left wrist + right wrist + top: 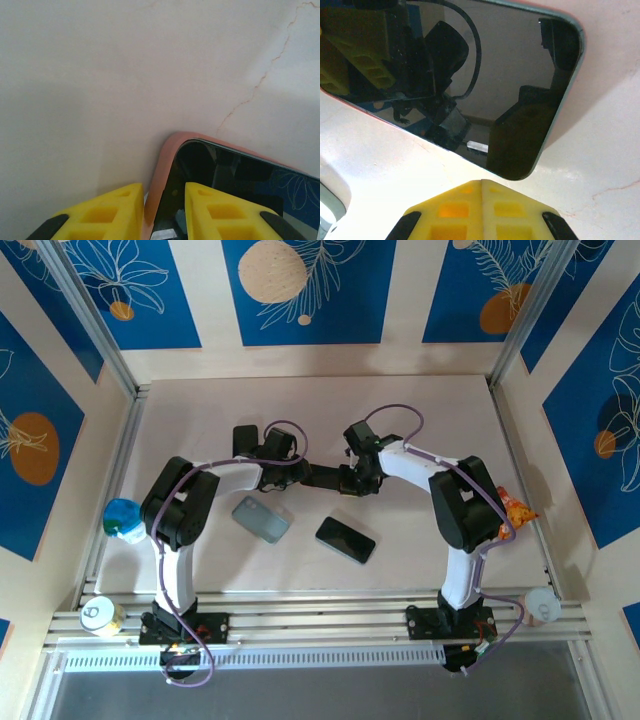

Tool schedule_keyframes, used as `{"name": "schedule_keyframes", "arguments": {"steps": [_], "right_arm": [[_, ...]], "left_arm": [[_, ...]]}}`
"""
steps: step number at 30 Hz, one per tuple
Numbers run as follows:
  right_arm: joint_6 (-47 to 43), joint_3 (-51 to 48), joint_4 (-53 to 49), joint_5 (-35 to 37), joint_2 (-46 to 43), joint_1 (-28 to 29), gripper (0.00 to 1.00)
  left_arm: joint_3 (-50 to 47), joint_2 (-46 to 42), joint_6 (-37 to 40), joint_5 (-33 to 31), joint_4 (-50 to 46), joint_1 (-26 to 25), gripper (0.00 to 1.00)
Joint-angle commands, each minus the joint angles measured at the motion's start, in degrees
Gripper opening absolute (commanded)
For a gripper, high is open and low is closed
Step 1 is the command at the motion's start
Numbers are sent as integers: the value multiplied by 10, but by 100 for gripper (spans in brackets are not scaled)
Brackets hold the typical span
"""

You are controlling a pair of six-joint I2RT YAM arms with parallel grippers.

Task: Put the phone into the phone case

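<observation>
The left pincer (162,192), slightly parted, straddles the case (167,150) rim, presumably steadying it; whether clamped, we cannot tell. The closed, empty right pincer (482,186) stands by a corner of the phone (445,75).

You have a blue wad (122,517) at the left edge of the worktop (300,400), with a can (101,615) on the rail nearer you. At the right edge lie an orange packet (518,508) and a white cup (541,606).

Phone (445,75) cropped by right wrist view's top edge, by left wrist view's bottom edge
</observation>
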Motion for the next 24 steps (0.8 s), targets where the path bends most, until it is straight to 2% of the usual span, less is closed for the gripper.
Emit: {"name": "schedule_keyframes", "arguments": {"steps": [1,13,20,24], "right_arm": [[-7,-2,0,-10,-26,-11,0],[-17,-9,6,-13,20,-19,0],[-19,-10,4,0,52,-9,0],[-18,-5,-8,7,75,10,0]], "left_arm": [[5,1,13,-12,-50,-4,27],[10,8,18,-17,-61,-3,26],[18,22,26,-15,-73,-4,26],[36,43,37,8,-90,-4,25]]}}
